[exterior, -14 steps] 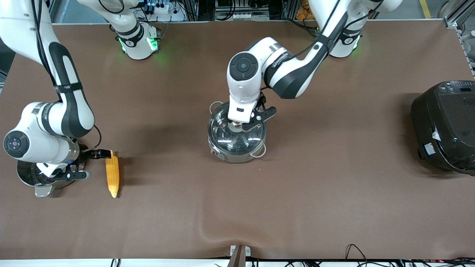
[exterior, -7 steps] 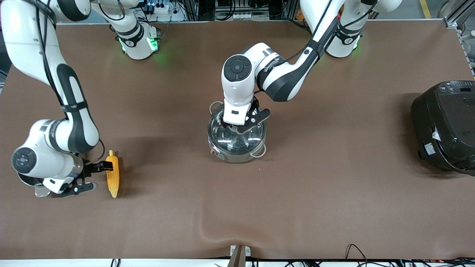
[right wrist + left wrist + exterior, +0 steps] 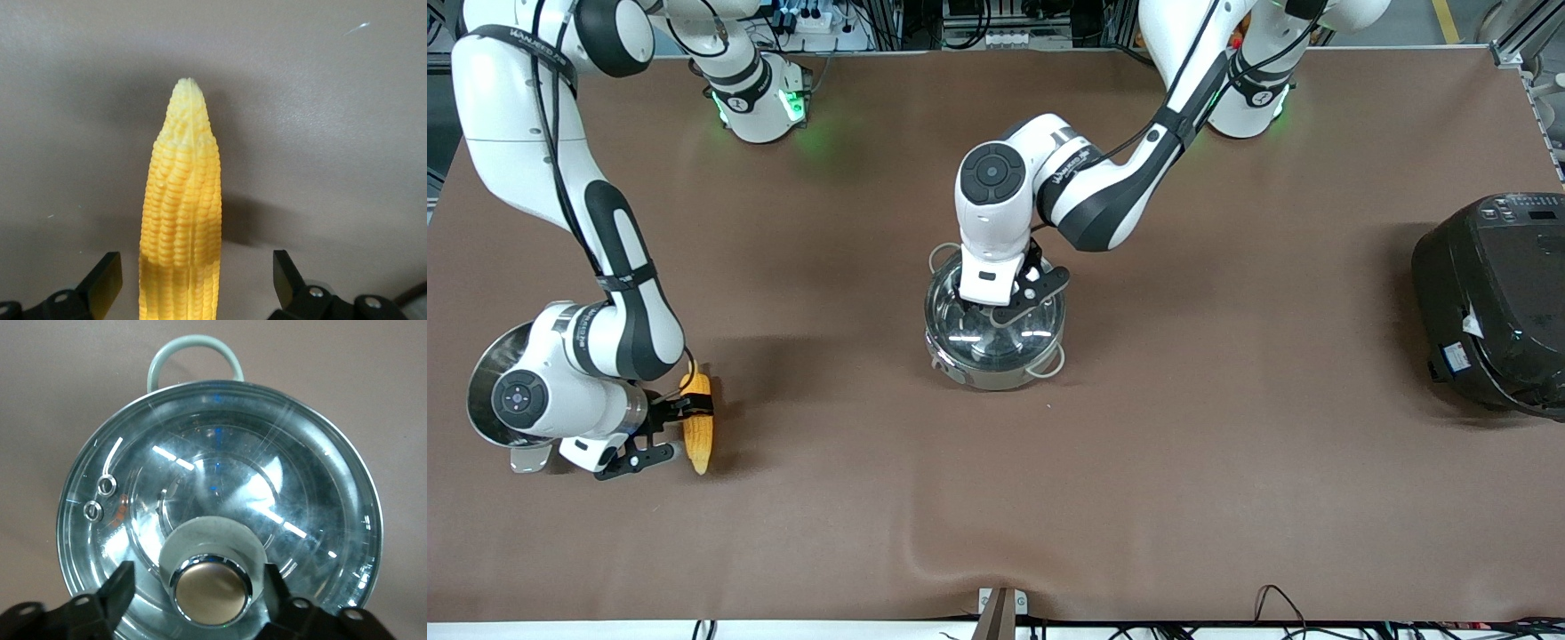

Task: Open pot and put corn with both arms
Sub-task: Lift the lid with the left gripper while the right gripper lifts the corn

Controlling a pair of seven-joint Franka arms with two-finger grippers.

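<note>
Both end effectors lower than before (fingers apart): left point(image 3: 1021, 300) astride lid knob point(image 3: 211, 588), right point(image 3: 665, 433) astride corn point(image 3: 697, 421).

1. The left arm's wrist is covering the lid point(image 3: 996, 331)'s knob point(image 3: 212, 588) in the front view.
2. The right arm is hiding much of the steamer basket point(image 3: 487, 384) (only its rim and one tab are showing).
3. The picture's edge is cutting off the cooker point(image 3: 1494, 302).
4. The right wrist view's edge is cutting off the corn point(image 3: 180, 227)'s thick end.
</note>
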